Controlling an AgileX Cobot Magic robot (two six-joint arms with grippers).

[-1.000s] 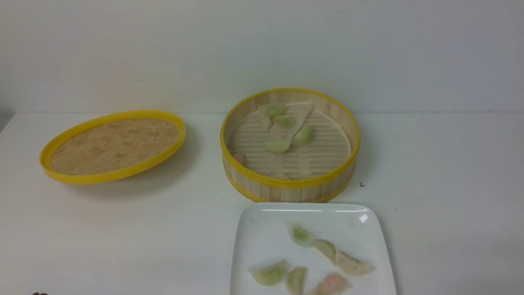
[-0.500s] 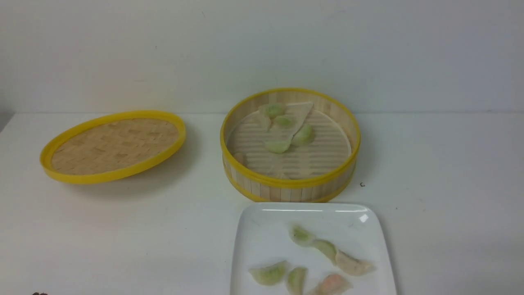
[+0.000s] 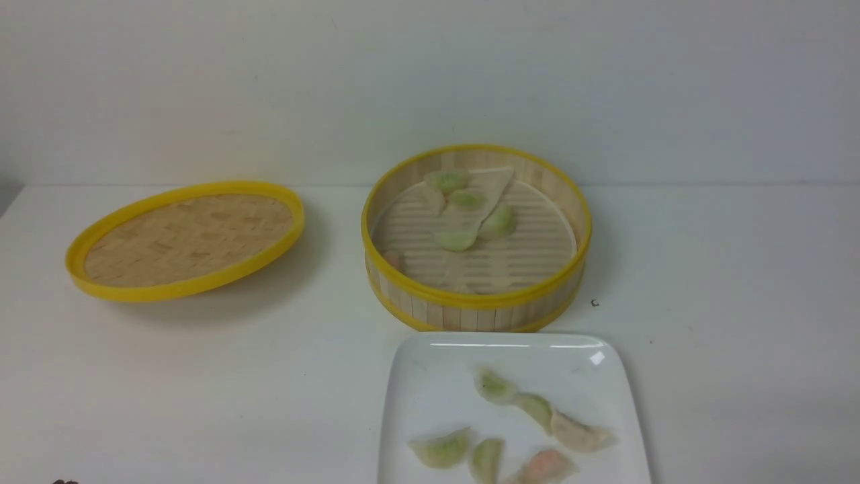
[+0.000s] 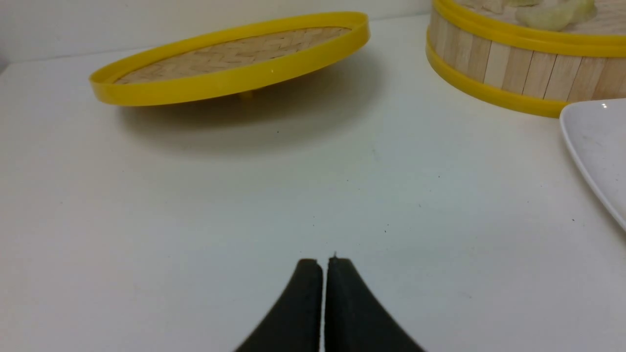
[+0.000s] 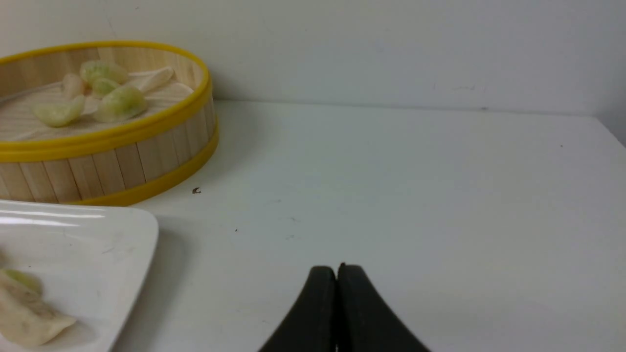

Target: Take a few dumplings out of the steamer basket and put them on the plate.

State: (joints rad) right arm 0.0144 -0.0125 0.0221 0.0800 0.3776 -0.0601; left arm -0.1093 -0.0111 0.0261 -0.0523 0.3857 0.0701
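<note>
The steamer basket stands at the table's middle back and holds several pale green dumplings on a paper liner. It also shows in the right wrist view and the left wrist view. The white plate lies just in front of it and carries several dumplings, one pinkish-orange. My left gripper is shut and empty, low over the bare table left of the plate. My right gripper is shut and empty, right of the plate. Neither gripper shows in the front view.
The flat woven yellow-rimmed lid rests tilted at the back left, also in the left wrist view. A small dark speck lies on the table right of the basket. A wall stands behind the table.
</note>
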